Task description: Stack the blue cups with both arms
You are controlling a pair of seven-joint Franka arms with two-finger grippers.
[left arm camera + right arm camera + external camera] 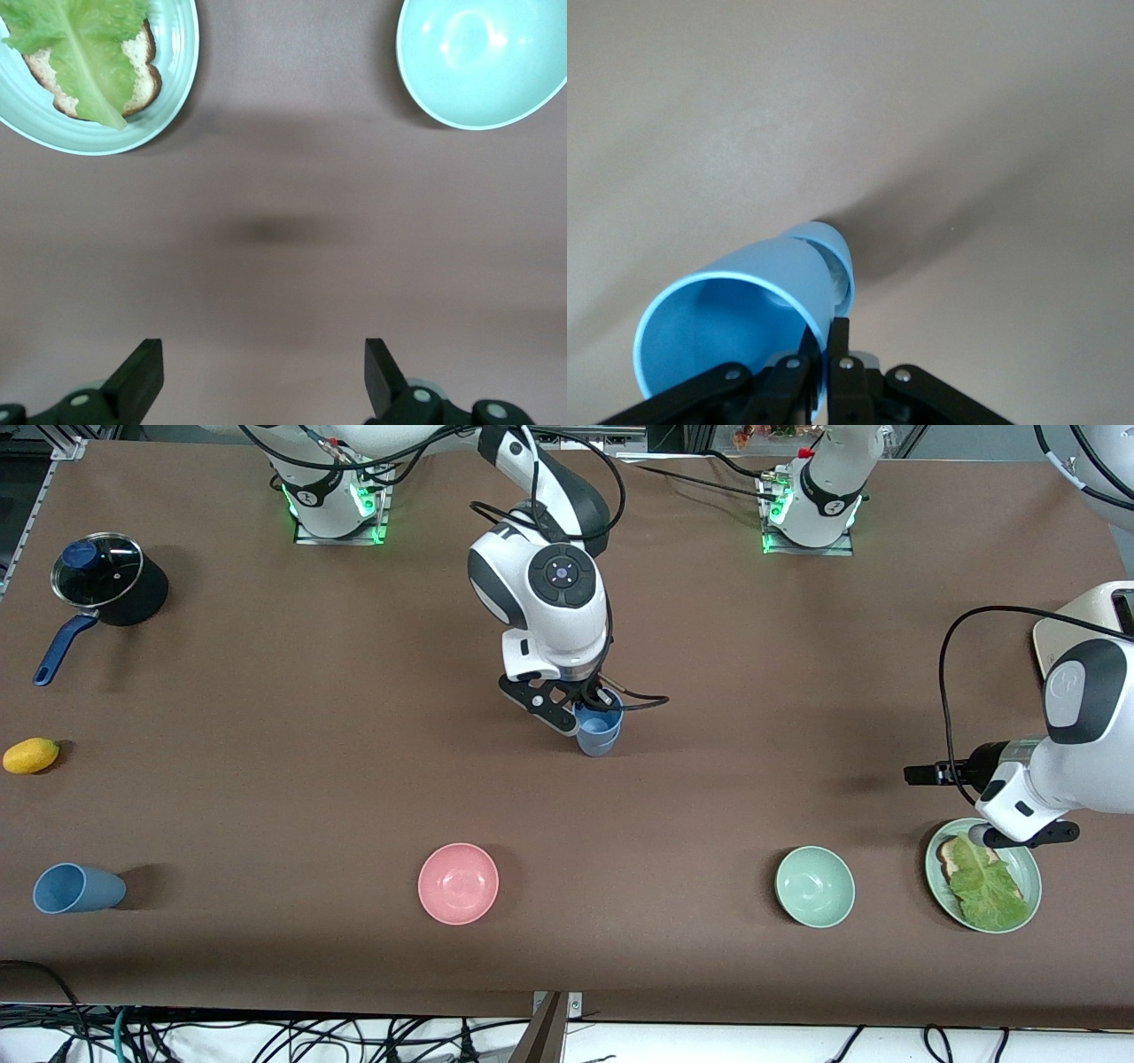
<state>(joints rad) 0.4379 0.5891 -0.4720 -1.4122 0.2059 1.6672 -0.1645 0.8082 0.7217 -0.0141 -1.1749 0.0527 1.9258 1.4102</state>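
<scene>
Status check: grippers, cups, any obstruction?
Right gripper shut on sky-blue cup, mid-table. Left gripper open, waiting. Slate-blue cup on its side. No obstruction.

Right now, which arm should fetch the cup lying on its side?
Right. The lying cup is at its end; but its gripper holds the other cup. The left gripper, open, is by the plate.
</scene>
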